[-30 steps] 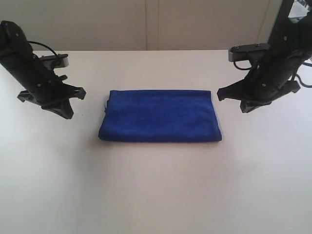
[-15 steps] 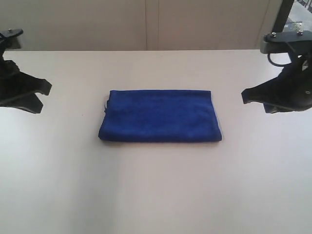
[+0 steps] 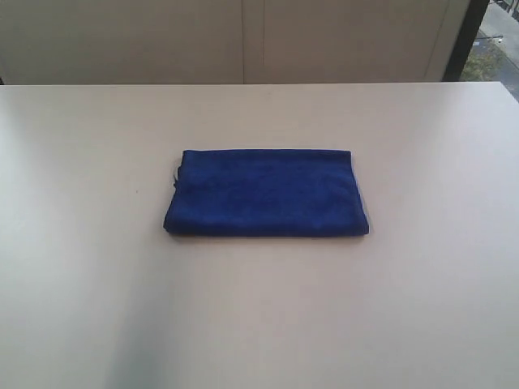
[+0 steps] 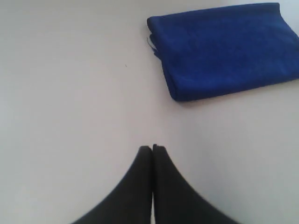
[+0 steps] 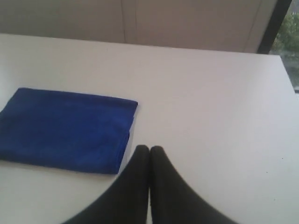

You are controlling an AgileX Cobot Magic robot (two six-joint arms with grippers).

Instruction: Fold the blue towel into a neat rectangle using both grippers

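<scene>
The blue towel lies folded as a flat rectangle in the middle of the white table. Neither arm shows in the exterior view. In the left wrist view my left gripper is shut and empty, held well away from the blue towel. My right gripper is also shut with nothing in it, held high and well away from the blue towel.
A pale wall runs behind the table's far edge. A dark window frame stands at the back right. Bare table top surrounds the towel on every side.
Both arms have drawn back outward, left arm to the left and right arm to the right, and have left the exterior view. The towel has stayed where it was.
</scene>
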